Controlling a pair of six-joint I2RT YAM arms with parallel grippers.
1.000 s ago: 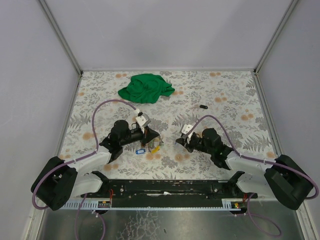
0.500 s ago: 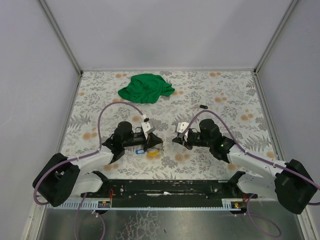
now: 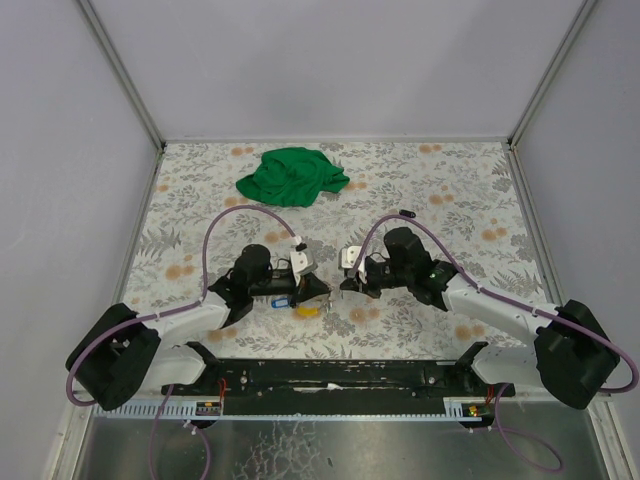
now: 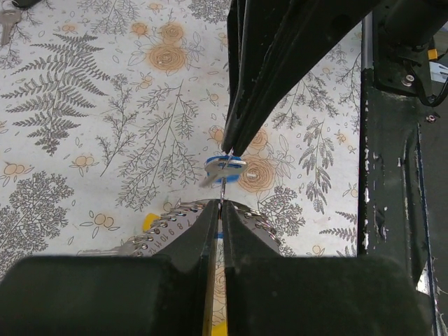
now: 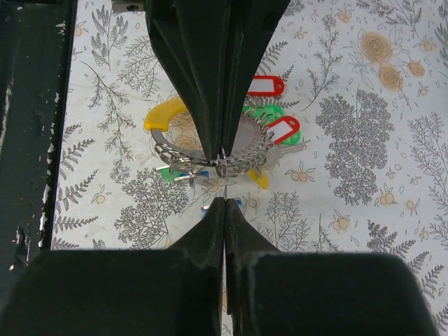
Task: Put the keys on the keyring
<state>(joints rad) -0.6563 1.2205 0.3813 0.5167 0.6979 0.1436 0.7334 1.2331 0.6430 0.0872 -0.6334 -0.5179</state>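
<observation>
The keyring (image 5: 241,148) is a bundle of thin grey wire loops. Red (image 5: 266,85), green (image 5: 269,112) and yellow (image 5: 164,112) key heads hang around it. My left gripper (image 4: 221,204) is shut on the keyring's wire, held well above the table. My right gripper (image 5: 225,200) faces it tip to tip and is shut on a small blue-headed key (image 4: 225,163). In the top view, the left gripper (image 3: 322,289) and right gripper (image 3: 343,284) nearly touch, with yellow and blue keys (image 3: 303,306) below them.
A crumpled green cloth (image 3: 292,175) lies at the back of the flowered table. A small dark object (image 3: 406,213) sits behind the right arm. A loose silver key (image 4: 7,24) lies off to the side. The black base rail (image 3: 330,375) runs along the near edge.
The right arm has swung left, bringing its gripper close to the left gripper's tips. The left gripper has shifted slightly right with the keyring. Both stay shut.
</observation>
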